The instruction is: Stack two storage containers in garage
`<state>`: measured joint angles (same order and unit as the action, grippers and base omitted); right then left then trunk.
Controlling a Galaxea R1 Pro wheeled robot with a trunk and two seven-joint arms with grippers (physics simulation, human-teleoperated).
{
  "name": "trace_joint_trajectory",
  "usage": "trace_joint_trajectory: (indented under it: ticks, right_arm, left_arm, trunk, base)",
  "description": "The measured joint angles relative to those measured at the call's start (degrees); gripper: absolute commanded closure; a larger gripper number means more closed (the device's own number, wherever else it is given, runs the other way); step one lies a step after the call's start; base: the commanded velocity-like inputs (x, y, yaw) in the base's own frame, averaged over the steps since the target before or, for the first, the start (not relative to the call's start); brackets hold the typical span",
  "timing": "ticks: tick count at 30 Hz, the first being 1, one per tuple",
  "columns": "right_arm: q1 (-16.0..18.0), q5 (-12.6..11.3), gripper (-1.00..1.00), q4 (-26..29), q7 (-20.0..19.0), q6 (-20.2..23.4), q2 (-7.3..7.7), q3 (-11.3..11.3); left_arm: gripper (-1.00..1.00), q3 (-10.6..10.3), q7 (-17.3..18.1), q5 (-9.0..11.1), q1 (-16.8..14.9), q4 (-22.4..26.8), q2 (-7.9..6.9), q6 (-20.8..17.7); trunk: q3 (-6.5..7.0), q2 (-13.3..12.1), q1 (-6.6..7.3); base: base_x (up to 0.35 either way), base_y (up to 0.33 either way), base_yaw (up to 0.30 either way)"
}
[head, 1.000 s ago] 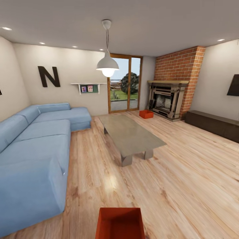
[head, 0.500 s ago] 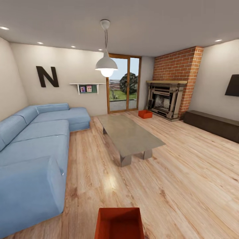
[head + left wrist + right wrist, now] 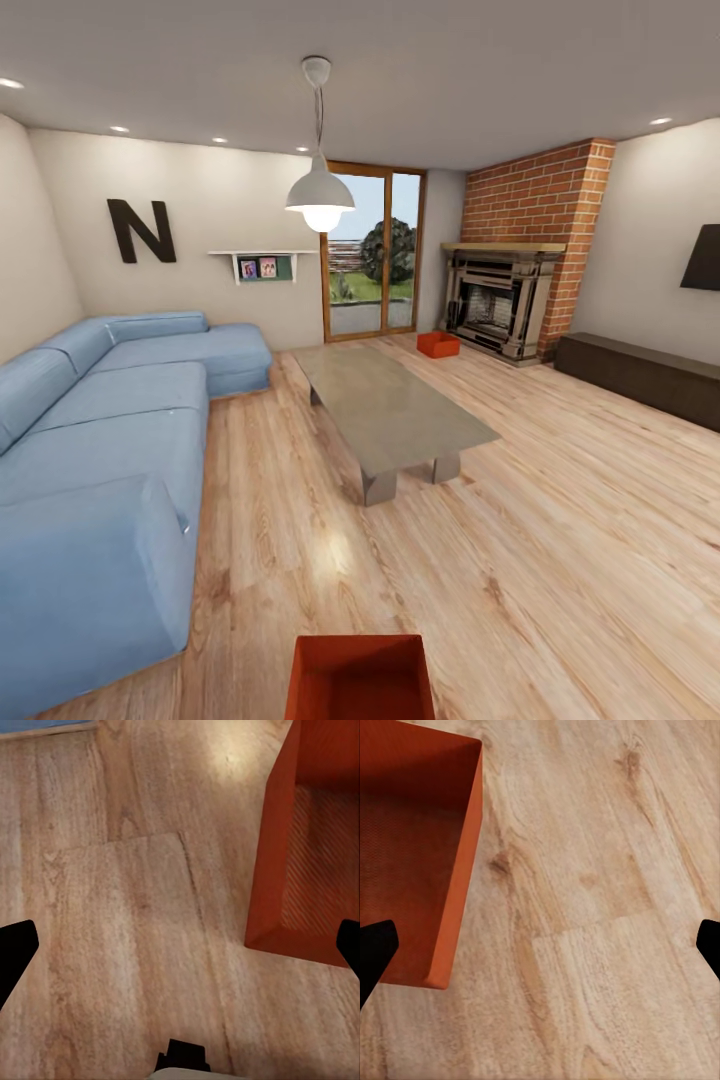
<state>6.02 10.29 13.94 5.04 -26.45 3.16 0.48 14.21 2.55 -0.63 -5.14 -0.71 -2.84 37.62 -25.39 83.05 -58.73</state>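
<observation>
I am in the living room, on light wood planks. One rust-red storage container [image 3: 360, 680] sits on the planks right below the head camera, open top up. The other storage container [image 3: 439, 344] lies far off by the brick fireplace. The left wrist view has the near container [image 3: 271, 855] beside my left gripper [image 3: 182, 949], which is open and holds nothing. That same box [image 3: 412, 855] lies to one side of my right gripper [image 3: 542, 945], also open and holding nothing. The garage is out of view.
A pale blue sectional sofa [image 3: 100, 450] runs along the left. A low grey coffee table [image 3: 390, 405] stands mid-room under a pendant lamp [image 3: 321, 195]. A dark low cabinet [image 3: 640, 375] lines the right wall. Bare planks stretch to the right of the table.
The whole head view has shifted slightly, so the camera moved. The near container now sits a little lower in the picture. Nothing in the room itself has moved.
</observation>
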Motion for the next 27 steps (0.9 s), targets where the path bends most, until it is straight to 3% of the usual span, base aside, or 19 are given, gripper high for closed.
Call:
trace_joint_trajectory:
  ticks: [27]
  right_arm:
    - [0.00,0.04,-1.00,0.00,0.00,-0.04,0.00,0.04]
  left_arm:
    - [-1.00,0.00,0.00,0.00,0.00,0.00,-0.03,0.00]
  trunk:
    - [0.00,0.00,0.00]
  base:
    - [0.028,0.000,0.000]
